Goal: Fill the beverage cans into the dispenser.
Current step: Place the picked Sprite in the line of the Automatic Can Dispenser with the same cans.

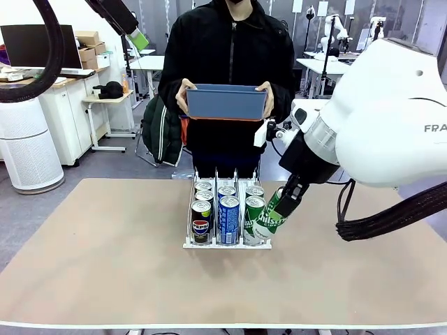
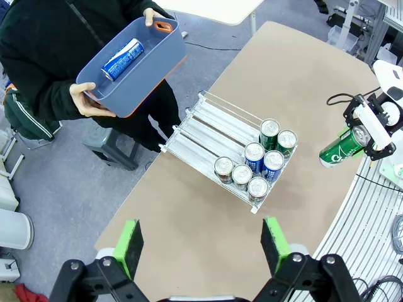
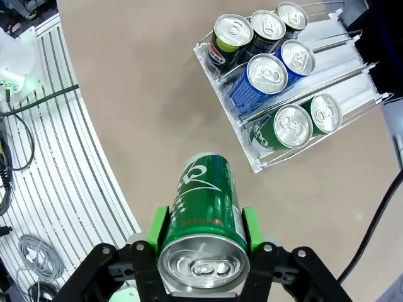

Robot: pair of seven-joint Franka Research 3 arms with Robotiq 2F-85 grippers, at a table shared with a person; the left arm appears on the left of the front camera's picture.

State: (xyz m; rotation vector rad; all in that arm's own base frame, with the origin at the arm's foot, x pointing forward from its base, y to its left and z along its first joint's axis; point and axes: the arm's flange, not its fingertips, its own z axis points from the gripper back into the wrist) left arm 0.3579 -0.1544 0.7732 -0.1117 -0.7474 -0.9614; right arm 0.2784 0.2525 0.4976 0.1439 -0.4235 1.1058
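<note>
Pinching a tilted slim green aluminium can (image 3: 203,195), the right gripper (image 3: 203,228) should stand it upright behind the green row (image 1: 253,204) in the white wire-lane dispenser (image 2: 211,123); the left gripper (image 2: 201,242) hangs spread.

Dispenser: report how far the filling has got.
Done: seven cans stand in the dispenser, three dark, two blue, two green. In hand: the right hand grips a green can, tilted, beside the green lane. Still to go: that can, plus a blue can lying in the bin the person holds. The left hand is open.
</note>
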